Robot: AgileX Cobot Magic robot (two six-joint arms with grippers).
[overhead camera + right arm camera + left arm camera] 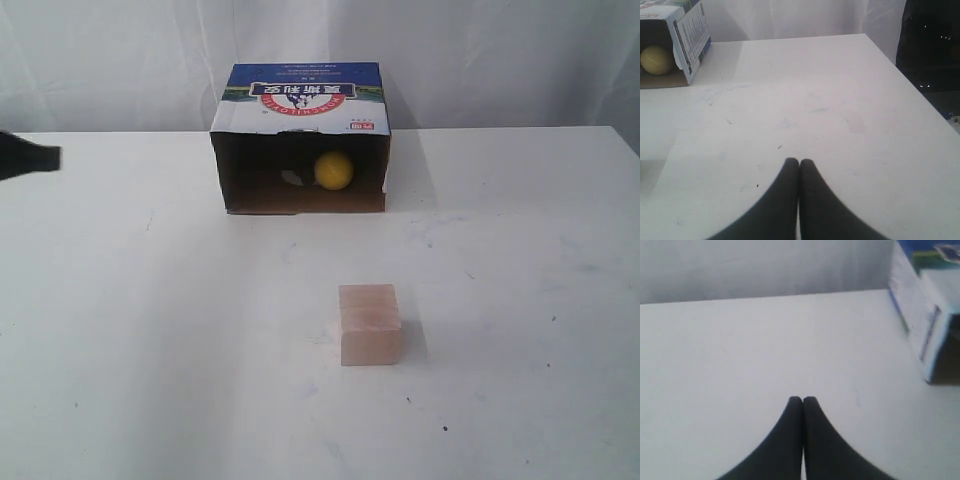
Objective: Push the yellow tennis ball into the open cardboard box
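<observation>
The yellow tennis ball (334,170) lies inside the open cardboard box (300,100), which rests on its side at the back middle of the table with its dark mouth facing front. From the right wrist, the ball (656,60) shows inside the box (690,35). A side wall of the box (920,315) appears in the left wrist view. My left gripper (802,399) is shut with nothing in it; its dark tip (30,158) shows at the far left edge, well away from the box. Over bare table, my right gripper (799,161) is shut and empty; the exterior view does not show it.
A pale pinkish wooden cube (370,324) stands in front of the box, right of centre. The white table (150,350) ends at a right edge (910,80) with dark space beyond. A white curtain (480,50) hangs behind.
</observation>
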